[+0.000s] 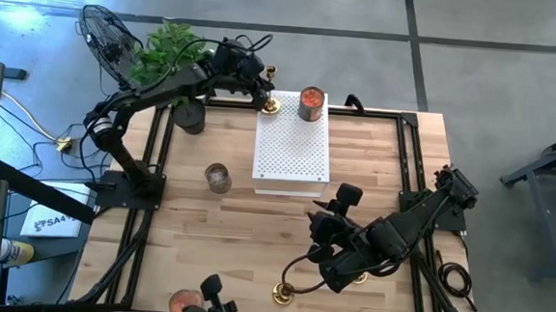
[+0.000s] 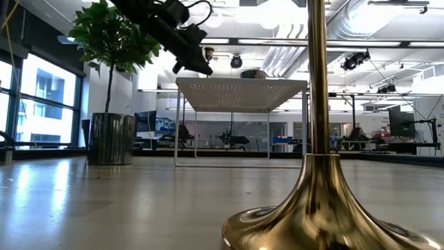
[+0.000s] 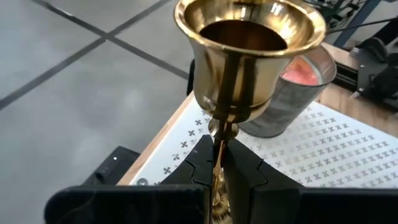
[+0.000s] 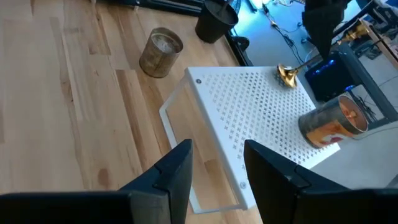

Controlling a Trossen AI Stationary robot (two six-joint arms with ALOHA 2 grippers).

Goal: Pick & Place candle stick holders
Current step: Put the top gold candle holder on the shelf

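My left gripper (image 1: 263, 92) reaches over the far left corner of the white perforated block (image 1: 293, 142) and is shut on a gold candle stick holder (image 3: 249, 50). The holder's flared base (image 4: 287, 74) is at that corner. A second holder (image 2: 326, 208) stands upright on its flared base on the table near the front edge (image 1: 282, 292). My right gripper (image 4: 214, 168) hovers open over the table by the block's near edge, with nothing between its fingers. My left gripper pinches the holder's slim stem (image 3: 219, 140) between its two fingers, just below the cup. The fingers slant down from the table's left toward the block and lie across the stem. The holder is tilted, cup up and base low over the block; whether the base touches it, I cannot tell.
An orange candle in a metal can (image 1: 311, 103) stands on the block's far edge, close to the held holder. A second metal can (image 1: 218, 177) sits on the table left of the block. A potted plant (image 1: 173, 58) stands at the far left corner.
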